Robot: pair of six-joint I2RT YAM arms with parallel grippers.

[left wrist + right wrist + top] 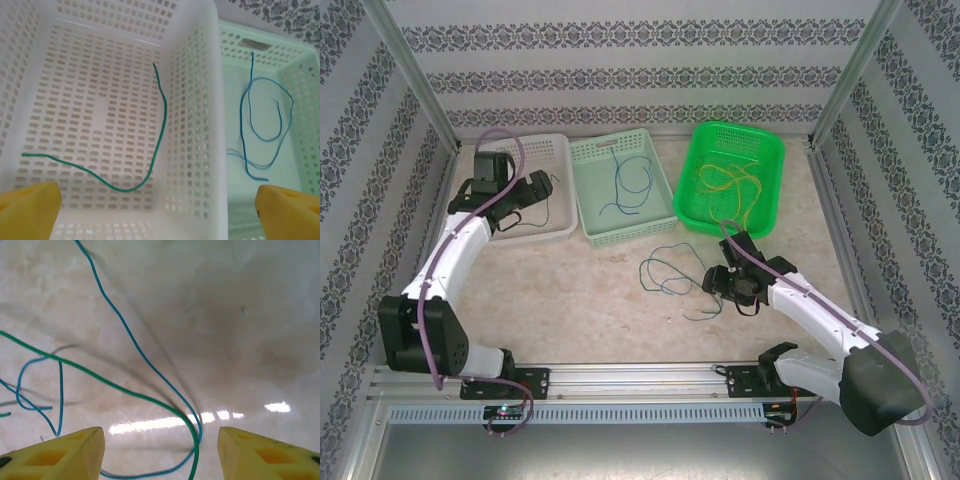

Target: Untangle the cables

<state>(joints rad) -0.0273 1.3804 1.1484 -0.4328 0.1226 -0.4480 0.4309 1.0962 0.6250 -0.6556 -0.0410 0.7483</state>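
The top camera is showing the whole marble-patterned table (pixel 590 300), with three perforated plastic baskets in a row at its far side: a white basket (pixel 560 150), a pale green basket (pixel 585 200) and a bright green basket (pixel 772 175). Thin yellow cables (pixel 735 185) are lying curled in the bright green one. A loose tangle of blue and green cables (pixel 665 272) is lying on the glossy surface in front. The left gripper (pixel 542 185) is hanging over the white basket, and the right gripper (pixel 715 285) is reaching down beside the tangle.

The left wrist camera is giving finer detail: a lone green cable (pixel 162 115) is curving over the white grid floor, and blue cables (pixel 249 120) are looping in the pale green basket. The left gripper (pixel 157 212) is standing wide open and is holding nothing.

The right wrist camera is looking closely at the table. A green strand (pixel 125 390) and a blue strand (pixel 130 335) are crossing and passing between the yellow wedge-shaped fingertips (pixel 65 452) of the right gripper (pixel 160 452), which is partly open and not pinching them.
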